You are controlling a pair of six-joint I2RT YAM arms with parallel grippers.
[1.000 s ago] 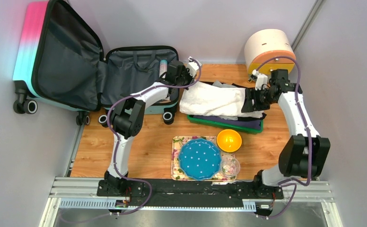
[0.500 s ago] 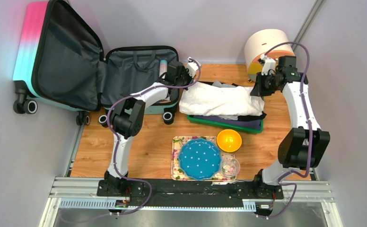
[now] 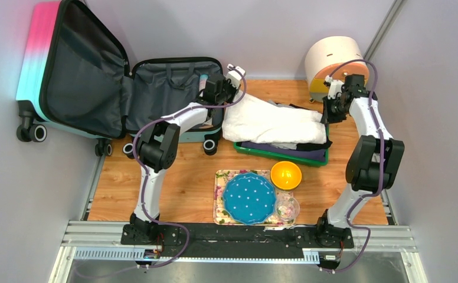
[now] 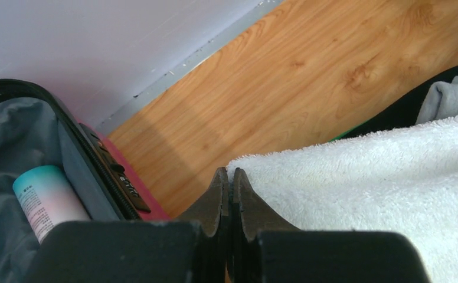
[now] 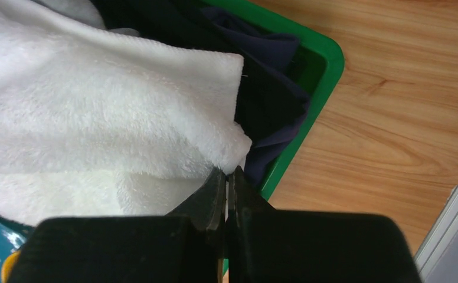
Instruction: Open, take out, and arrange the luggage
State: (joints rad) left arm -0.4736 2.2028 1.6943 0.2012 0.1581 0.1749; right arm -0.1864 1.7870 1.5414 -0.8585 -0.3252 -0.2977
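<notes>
The luggage (image 3: 97, 76) lies open at the back left, its pink-to-turquoise lid propped up and its grey lining (image 4: 14, 135) showing. A pastel bottle (image 4: 41, 197) lies inside it. A white towel (image 3: 274, 121) is stretched over the green tray (image 3: 280, 154). My left gripper (image 3: 231, 94) is shut on the towel's left corner (image 4: 244, 168), just right of the luggage rim. At the other end my right gripper (image 3: 326, 115) is shut, and the towel's right corner (image 5: 238, 150) runs to a point into its jaw tips (image 5: 229, 174).
Dark clothes (image 5: 268, 88) lie in the green tray under the towel. A round cream cabinet (image 3: 333, 56) stands at the back right. Nearer me are an orange bowl (image 3: 286, 174), a blue dotted plate (image 3: 249, 197) on a floral tray (image 3: 221, 177), and a small glass bowl (image 3: 288, 207).
The right gripper went from open to shut and moved from the towel's front right end toward the back. The left gripper drew the towel's left end slightly back and left.
</notes>
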